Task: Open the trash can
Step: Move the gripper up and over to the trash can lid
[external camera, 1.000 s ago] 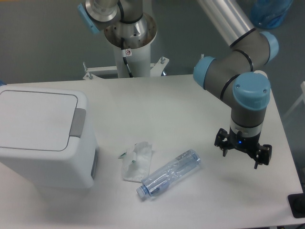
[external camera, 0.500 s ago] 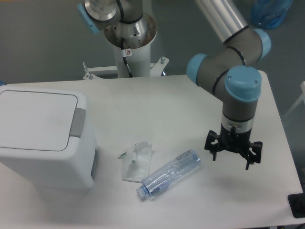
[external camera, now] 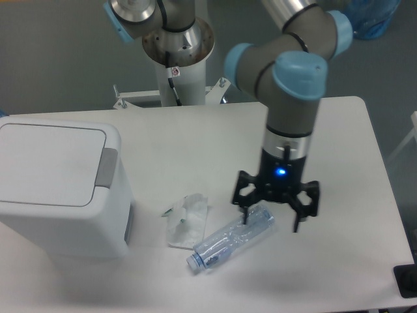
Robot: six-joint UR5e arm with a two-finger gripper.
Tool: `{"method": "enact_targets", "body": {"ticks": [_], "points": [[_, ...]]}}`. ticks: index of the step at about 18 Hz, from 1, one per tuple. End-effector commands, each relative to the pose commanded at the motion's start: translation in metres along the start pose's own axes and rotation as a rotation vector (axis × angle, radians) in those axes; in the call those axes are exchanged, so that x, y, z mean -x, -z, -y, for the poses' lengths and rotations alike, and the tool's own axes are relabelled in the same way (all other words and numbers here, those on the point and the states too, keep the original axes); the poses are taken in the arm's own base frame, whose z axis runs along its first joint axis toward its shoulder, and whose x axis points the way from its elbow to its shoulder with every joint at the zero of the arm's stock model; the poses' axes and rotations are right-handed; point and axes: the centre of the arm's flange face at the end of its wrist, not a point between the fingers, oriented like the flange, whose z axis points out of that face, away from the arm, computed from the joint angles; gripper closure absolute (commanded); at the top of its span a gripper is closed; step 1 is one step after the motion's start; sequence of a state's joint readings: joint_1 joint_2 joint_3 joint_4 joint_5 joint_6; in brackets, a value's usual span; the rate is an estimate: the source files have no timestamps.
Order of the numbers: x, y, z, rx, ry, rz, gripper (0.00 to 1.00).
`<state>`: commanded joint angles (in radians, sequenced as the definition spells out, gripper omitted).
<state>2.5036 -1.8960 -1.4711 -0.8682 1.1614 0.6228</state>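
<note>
The gripper point(external camera: 272, 218) hangs from a tilted wrist with its fingers pointing down. The fingers are spread apart and there is nothing between them, so it is open and empty. It sits in the middle-right part of the table point(external camera: 215, 137). In this view its fingertips overlap the upper end of a bottle point(external camera: 229, 238), which lies on its side. They do not touch the bottle but hover well above it.

Just to the left of the bottle there is a crumpled wrapper point(external camera: 186, 218), also flat on the table.

The trash can point(external camera: 62, 186) stands at the left edge of the table, well apart from the gripper. Its lid point(external camera: 49, 163) is flat and closed. The grey tab point(external camera: 107, 167) is on the right edge of the lid, that is, on the side which faces the gripper. The tab is a narrow strip, and its long axis runs from the front of the can toward the back, not across.

So the relation that matters is simple: the tab lies to the left of the gripper in the picture and higher than the table surface. In my judgement the opening is not yet begun. The arm is already well above the bottle and the wrapper, and would need to travel left and come down on the tab from above. I see little risk of catching the bottle when leaving.
</note>
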Motion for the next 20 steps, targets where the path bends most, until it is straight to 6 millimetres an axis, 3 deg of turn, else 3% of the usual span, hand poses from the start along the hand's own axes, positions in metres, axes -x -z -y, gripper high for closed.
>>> {"method": "enact_targets", "body": {"ticks": [1, 4, 6, 9, 15, 17, 20], "points": [[-0.006, 0.002, 0.004, -0.021, -0.004, -0.025, 0.00], [-0.034, 0.037, 0.015, -0.123, 0.019, -0.111, 0.00], [-0.051, 0.059, 0.014, -0.159, 0.045, -0.141, 0.00], [-0.079, 0.075, 0.009, -0.180, 0.079, -0.181, 0.00], [-0.121, 0.074, 0.007, -0.165, 0.117, -0.223, 0.00], [-0.127, 0.067, 0.001, -0.151, 0.112, -0.232, 0.00], [-0.152, 0.053, -0.005, -0.126, 0.087, -0.266, 0.00]]}}
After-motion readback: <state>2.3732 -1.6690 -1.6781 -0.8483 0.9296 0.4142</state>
